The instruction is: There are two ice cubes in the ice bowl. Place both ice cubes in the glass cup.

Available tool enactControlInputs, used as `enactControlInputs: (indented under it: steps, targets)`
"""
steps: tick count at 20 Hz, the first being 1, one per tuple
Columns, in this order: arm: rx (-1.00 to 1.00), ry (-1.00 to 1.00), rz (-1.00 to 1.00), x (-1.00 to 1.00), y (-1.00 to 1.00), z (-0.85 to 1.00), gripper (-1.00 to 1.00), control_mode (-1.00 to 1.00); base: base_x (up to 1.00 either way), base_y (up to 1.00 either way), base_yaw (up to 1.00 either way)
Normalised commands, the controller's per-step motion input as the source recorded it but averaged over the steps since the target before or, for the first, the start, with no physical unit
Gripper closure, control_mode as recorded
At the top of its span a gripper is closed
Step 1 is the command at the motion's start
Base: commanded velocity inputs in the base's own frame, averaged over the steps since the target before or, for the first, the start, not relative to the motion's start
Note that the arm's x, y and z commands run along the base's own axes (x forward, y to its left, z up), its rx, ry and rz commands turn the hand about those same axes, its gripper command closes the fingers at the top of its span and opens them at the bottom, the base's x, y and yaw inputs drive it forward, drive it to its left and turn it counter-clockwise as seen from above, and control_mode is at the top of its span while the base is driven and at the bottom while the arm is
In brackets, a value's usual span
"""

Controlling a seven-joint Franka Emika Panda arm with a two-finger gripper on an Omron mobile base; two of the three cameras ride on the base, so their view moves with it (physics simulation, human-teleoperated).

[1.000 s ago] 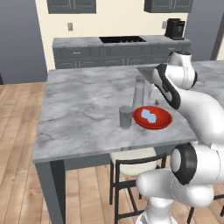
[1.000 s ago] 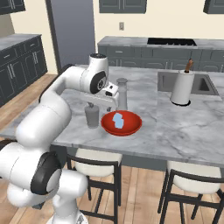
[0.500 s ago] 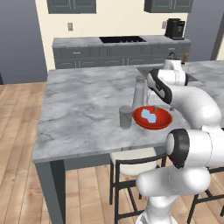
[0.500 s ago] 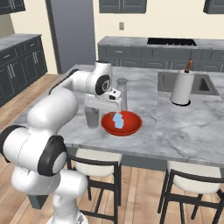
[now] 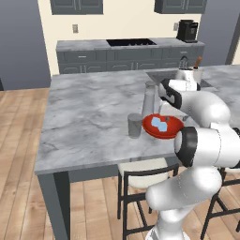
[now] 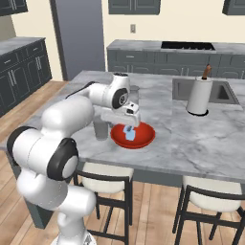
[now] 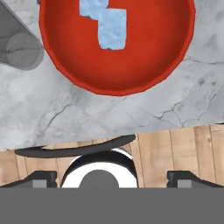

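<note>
The red ice bowl (image 6: 146,137) sits near the counter's front edge and holds both pale-blue ice cubes (image 6: 129,133) side by side. In the hand view one ice cube (image 7: 113,29) lies in front of the other (image 7: 92,8) inside the ice bowl (image 7: 131,65). The grey glass cup (image 6: 100,129) stands upright just left of the bowl, apart from it, and is also seen in the left base view (image 5: 135,125) and the hand view (image 7: 19,49). My gripper (image 6: 124,122) hovers just above the bowl, open, with nothing between its fingertips (image 7: 43,177).
A taller clear vessel (image 5: 149,100) stands behind the bowl. A white paper-towel roll (image 6: 198,96) stands by the sink (image 6: 222,92) at the right. A stool (image 7: 100,159) sits below the counter's front edge. Bare marble stretches to the left (image 5: 84,108).
The hand has come down closer over the red bowl. The cubes, bowl and cup have stayed put.
</note>
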Motion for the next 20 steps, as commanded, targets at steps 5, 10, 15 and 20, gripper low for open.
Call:
enactControlInputs:
  steps: [5,10,15,20]
  targets:
    - [0.01,-0.04,0.00,0.15,0.00,-0.36,-1.00,-1.00,0.00,0.00,0.00]
    - [0.00,-0.07,0.00,0.32,0.00,-0.29,-1.00,-1.00,0.00,0.00,0.00]
    - [0.00,-0.05,0.00,0.43,-0.01,-0.24,-1.00,-1.00,0.00,0.00,0.00]
    - [0.00,-0.02,0.00,0.47,-0.14,-0.22,-1.00,-1.00,0.00,0.00,0.00]
